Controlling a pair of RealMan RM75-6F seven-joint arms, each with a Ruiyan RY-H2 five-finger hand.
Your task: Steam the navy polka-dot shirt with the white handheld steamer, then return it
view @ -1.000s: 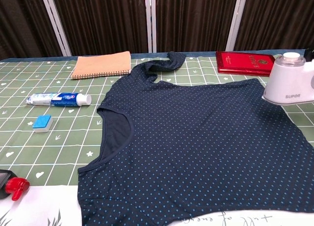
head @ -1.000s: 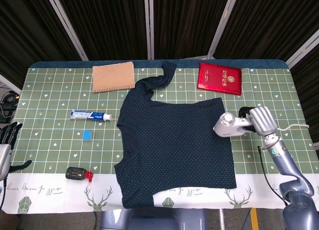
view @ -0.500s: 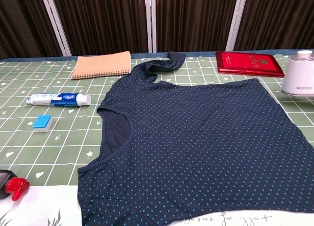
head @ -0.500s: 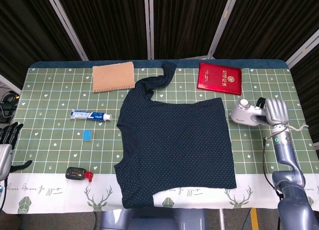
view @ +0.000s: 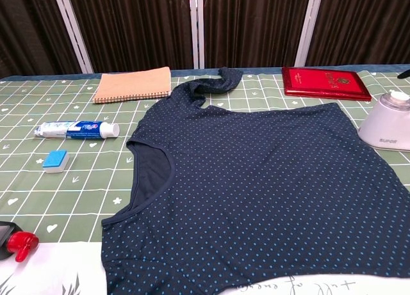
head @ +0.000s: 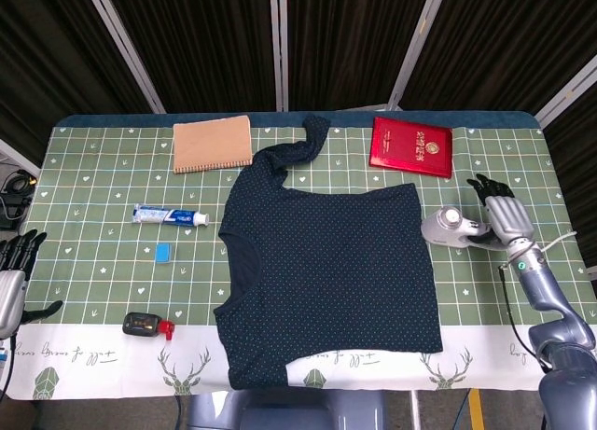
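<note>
The navy polka-dot shirt [head: 331, 267] lies spread flat mid-table, one sleeve bunched toward the back; the chest view shows the shirt [view: 256, 192] filling the foreground. The white handheld steamer [head: 450, 227] rests on the tablecloth just off the shirt's right edge, and the steamer [view: 387, 123] sits low at the right border of the chest view. My right hand [head: 504, 214] is right behind the steamer's handle, fingers spread and lifted off it. My left hand [head: 13, 276] hangs at the table's left edge, fingers apart, holding nothing.
A red booklet [head: 411, 146] lies at the back right, a tan notebook [head: 213, 143] at the back left. A toothpaste tube [head: 170, 215], a small blue block [head: 161, 253] and a black-and-red item [head: 147, 326] lie left of the shirt.
The right hand carried the steamer off the shirt to the right, lowered it onto the tablecloth, and spread its fingers away from it. The left hand stayed still.
</note>
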